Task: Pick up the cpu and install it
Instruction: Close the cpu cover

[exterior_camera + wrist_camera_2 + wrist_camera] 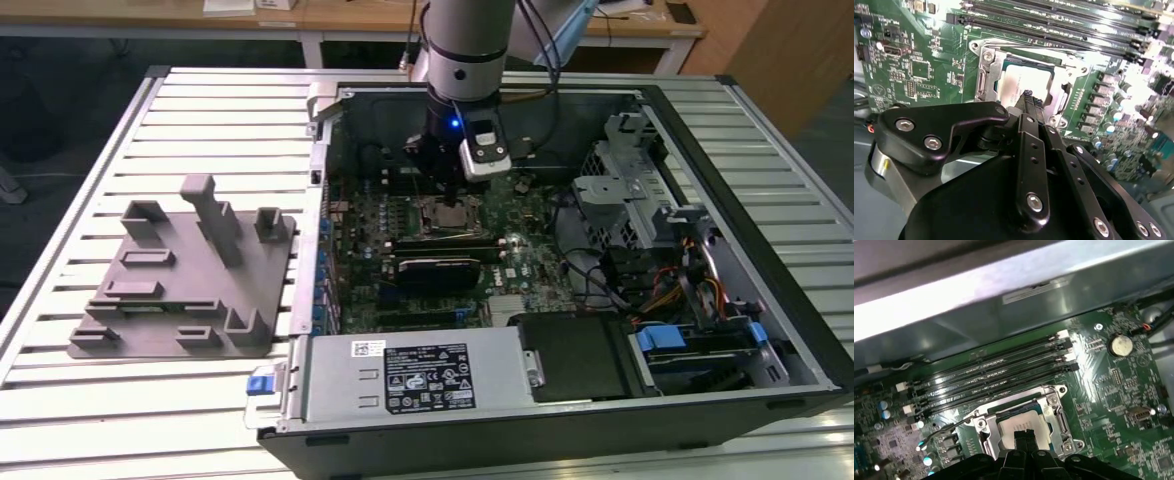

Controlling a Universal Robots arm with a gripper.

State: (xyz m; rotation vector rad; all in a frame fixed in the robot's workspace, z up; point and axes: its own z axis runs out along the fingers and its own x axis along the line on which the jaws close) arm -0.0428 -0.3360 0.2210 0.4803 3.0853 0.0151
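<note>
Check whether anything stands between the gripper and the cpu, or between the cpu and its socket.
Nothing visible does. In the second wrist view the cpu lies flat inside the socket frame, and the gripper hangs directly over it.

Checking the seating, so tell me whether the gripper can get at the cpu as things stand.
Probably yes. In the first wrist view the gripper hangs right over the cpu in its socket, and nothing lies across the chip's silver top.
</note>
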